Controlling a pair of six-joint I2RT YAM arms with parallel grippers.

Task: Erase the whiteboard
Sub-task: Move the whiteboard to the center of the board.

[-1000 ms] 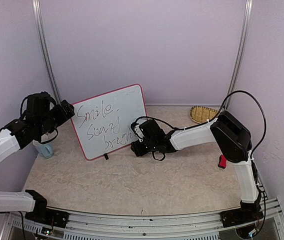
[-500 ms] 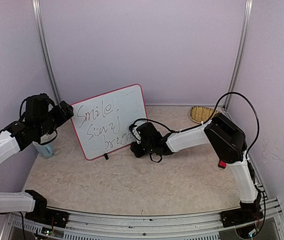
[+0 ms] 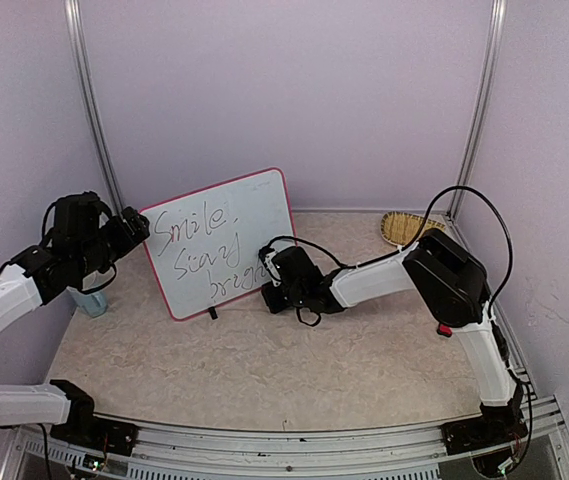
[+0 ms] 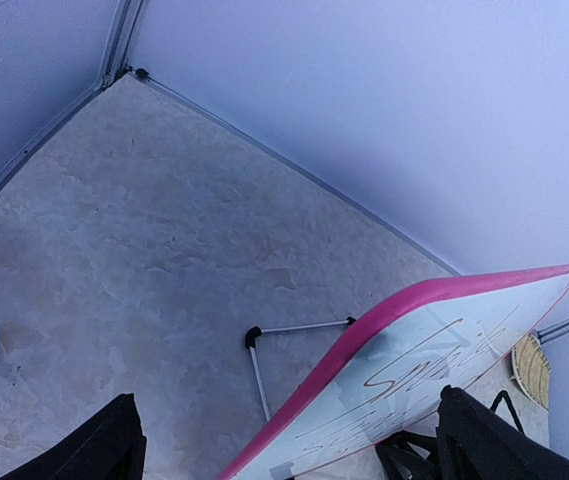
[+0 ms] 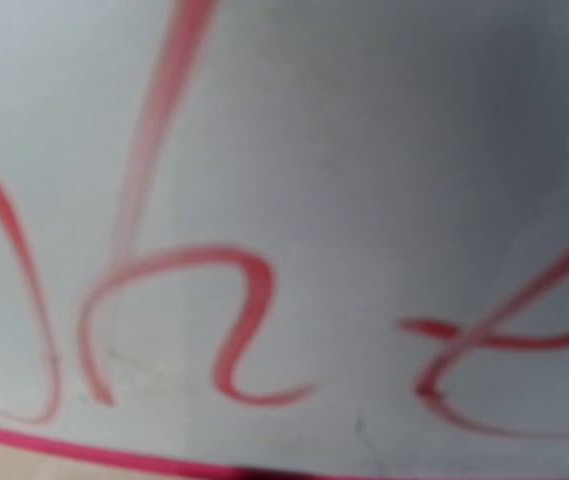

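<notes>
The whiteboard [image 3: 219, 243], white with a pink frame and handwritten scrawl, stands tilted on the table near the back left. My left gripper [image 3: 132, 226] hovers at its upper left edge. In the left wrist view it is open wide, with the pink edge of the whiteboard [image 4: 434, 350] running between its black fingers [image 4: 99, 450]. My right gripper [image 3: 272, 275] is pressed close to the board's lower right corner, and its jaws are hidden. The right wrist view shows only the whiteboard [image 5: 364, 150] surface close up, with red letters and the pink frame at the bottom.
A pale blue cup [image 3: 91, 300] stands left of the board, under the left arm. A woven basket [image 3: 407, 228] lies at the back right corner. A small red object [image 3: 446, 323] sits by the right arm. A wire stand [image 4: 264, 350] props the board from behind.
The right gripper has slid a little left, closer against the board's lower right corner. The left gripper has dropped slightly.
</notes>
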